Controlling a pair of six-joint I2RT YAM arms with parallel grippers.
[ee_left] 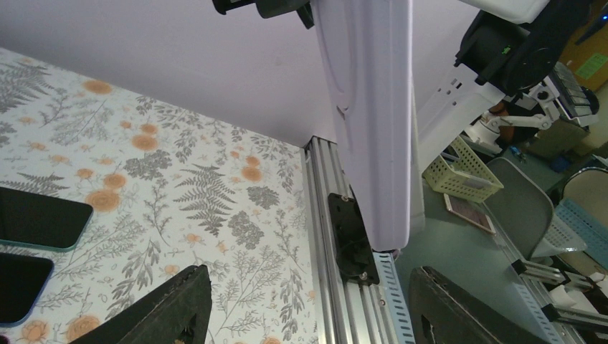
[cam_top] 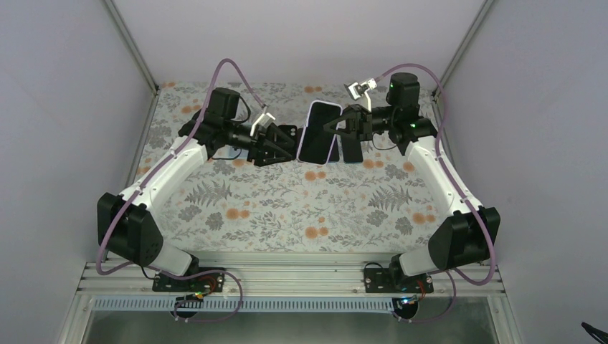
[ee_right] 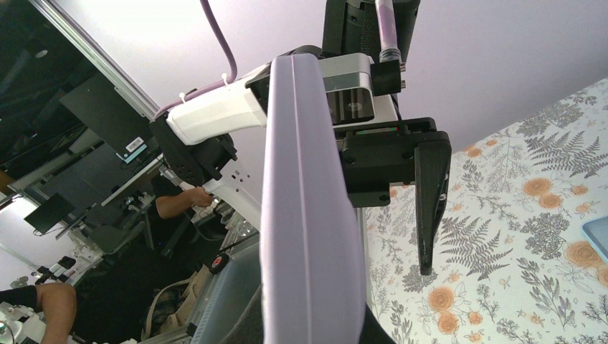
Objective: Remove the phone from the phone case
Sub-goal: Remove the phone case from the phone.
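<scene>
A phone in a lilac case (cam_top: 319, 132) is held upright above the floral table at the back centre, dark screen toward the camera. My right gripper (cam_top: 343, 129) is shut on its right edge. In the right wrist view the case (ee_right: 308, 215) fills the middle, clamped between my gripper (ee_right: 308, 331) at the bottom. My left gripper (cam_top: 290, 143) is open just left of the case. In the left wrist view its gripper (ee_left: 315, 308) is spread wide and empty, with the case's edge (ee_left: 369, 122) ahead of the gap. One left finger (ee_right: 431, 193) shows beside the case.
Two other phones (ee_left: 36, 218) (ee_left: 20, 285) lie flat on the floral cloth below the held one; both are partly seen in the top view (cam_top: 353, 152). The aluminium frame rail (ee_left: 337, 258) runs along the table edge. White walls enclose the back and sides.
</scene>
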